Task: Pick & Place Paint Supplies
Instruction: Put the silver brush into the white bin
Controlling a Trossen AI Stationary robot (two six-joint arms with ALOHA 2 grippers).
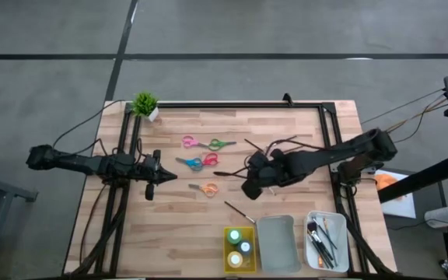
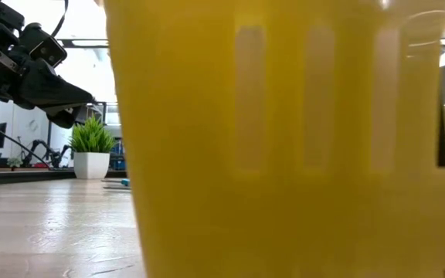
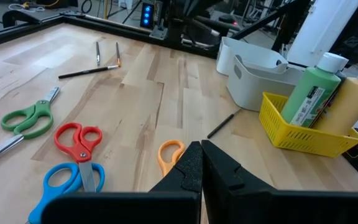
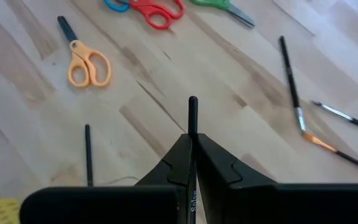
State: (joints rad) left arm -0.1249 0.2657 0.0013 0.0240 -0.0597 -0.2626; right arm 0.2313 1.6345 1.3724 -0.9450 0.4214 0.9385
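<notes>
My right gripper [image 1: 249, 187] is over the table's middle, shut on a thin dark brush [image 4: 192, 109]. My left gripper [image 1: 158, 177] hovers at the table's left, shut and empty, with its fingertips [image 3: 201, 168] pointing toward the orange scissors [image 3: 169, 155]. Several scissors lie flat on the wood: pink-green [image 1: 197, 143], blue-red [image 1: 197, 162] and orange [image 1: 204, 188]. One loose brush [image 1: 239, 211] lies near the trays, and others [image 1: 259, 146] lie farther back. Paint bottles [image 1: 239, 247] stand in the yellow tray [image 1: 228, 260]. Several brushes [image 1: 323, 239] lie in the white tray [image 1: 341, 264]. My right gripper pinches the thin brush between its two fingers. The shaft [image 4: 192, 198] runs along the fingers. Its dark free end [image 4: 192, 102] sticks out past the fingertips, above the wood.
A grey tray [image 1: 277, 243] sits between the yellow and white trays at the near edge. A small potted plant [image 1: 145, 105] stands at the far left corner. A dark frame [image 1: 232, 105] borders the table. The yellow tray [image 2: 284, 139] fills most of the low view.
</notes>
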